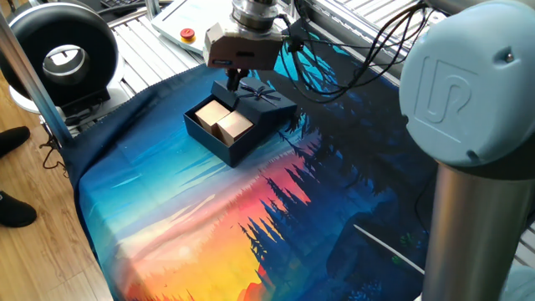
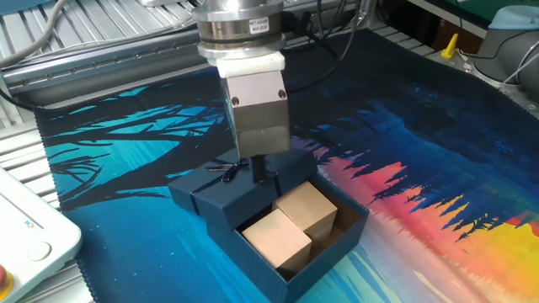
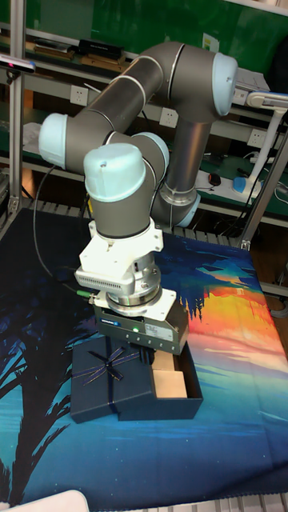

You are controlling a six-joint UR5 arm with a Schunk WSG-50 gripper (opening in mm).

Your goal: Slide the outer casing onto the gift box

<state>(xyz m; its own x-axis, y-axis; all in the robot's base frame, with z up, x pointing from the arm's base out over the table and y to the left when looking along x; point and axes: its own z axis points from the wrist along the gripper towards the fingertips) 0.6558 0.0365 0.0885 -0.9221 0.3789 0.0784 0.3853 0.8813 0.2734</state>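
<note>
Broadly, the printed cloth (image 2: 438, 151) carries the gift box (image 2: 324, 244), an open navy tray showing two tan blocks (image 2: 290, 223). The outer casing (image 2: 223, 189), bow on top, covers only one end of that tray, so the sliding line runs along the tray toward the uncovered blocks. The gripper (image 2: 258, 171) hangs just above the casing's inner edge, beside the bow (image 2: 226, 169). Its fingers look drawn close together, though I cannot tell for sure, nor whether they touch the cardboard. Pushing from the bow side toward the blocks seems the move needed.
</note>
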